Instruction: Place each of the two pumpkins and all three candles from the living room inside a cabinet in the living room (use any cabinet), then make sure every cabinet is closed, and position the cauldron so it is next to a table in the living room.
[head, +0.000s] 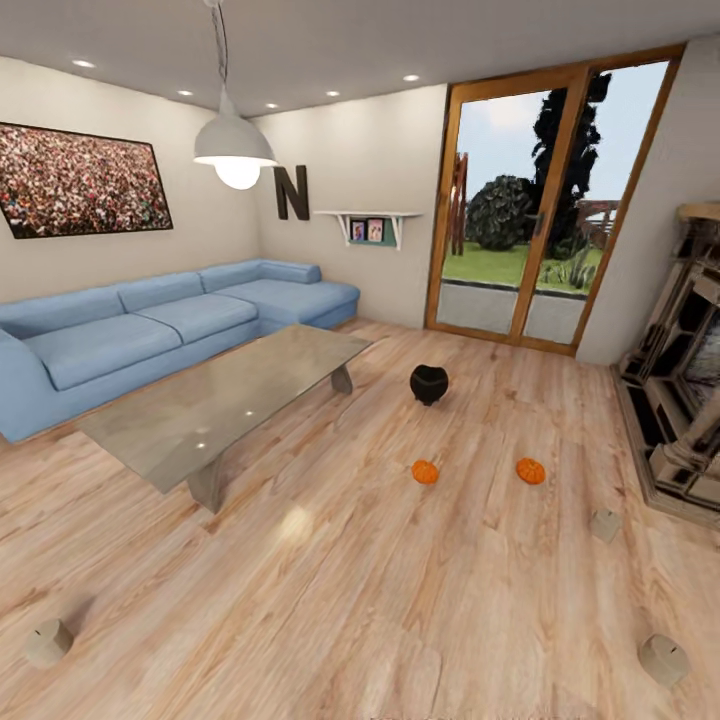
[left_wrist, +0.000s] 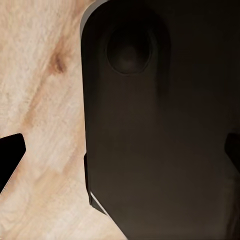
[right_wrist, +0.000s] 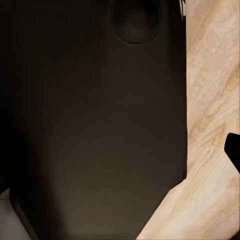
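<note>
Two pumpkins (head: 425, 471) (head: 530, 470) lie on the floor in front of the cauldron (head: 428, 383), which stands near the worktop (head: 225, 398); three candles (head: 47, 642) (head: 663, 659) (head: 604, 524) sit scattered nearer; whether either pincer is open, I cannot tell; driving in carelessly could knock a candle rolling.

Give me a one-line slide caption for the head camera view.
Living room: black cauldron beside the grey table, two pumpkins and three candles scattered on the floor.

Table (head: 225, 400) before sofa (head: 150, 330); cauldron (head: 428, 383) right of table; pumpkins (head: 425, 472) nearer camera
</note>
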